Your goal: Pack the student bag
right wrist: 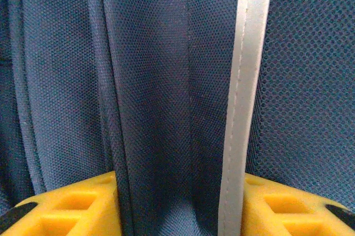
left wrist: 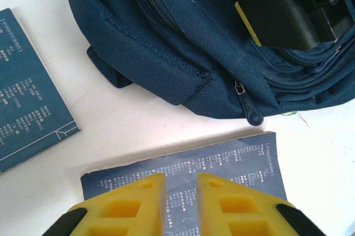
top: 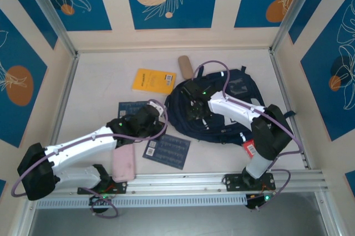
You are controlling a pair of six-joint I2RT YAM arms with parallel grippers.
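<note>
Yellow fingers [right wrist: 83, 203] of my right gripper [right wrist: 180, 176] are closing around a fold of the large dark navy fabric student bag [top: 180, 106], lying right of centre on the white table [top: 100, 81]. My left gripper [left wrist: 182, 179] hovers over a dark blue printed booklet [left wrist: 238, 161] just beside the bag, its 2 jaws nearly together; whether they grip, I cannot tell. I judge the bag is about to be held for loading, so next the booklet needs a firm edge grip.

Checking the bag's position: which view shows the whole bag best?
Top external: the bag is seen nearly whole from above. Left wrist shows its pocket edge and a zipper pull; right wrist, close fabric with a grey stripe.
</note>
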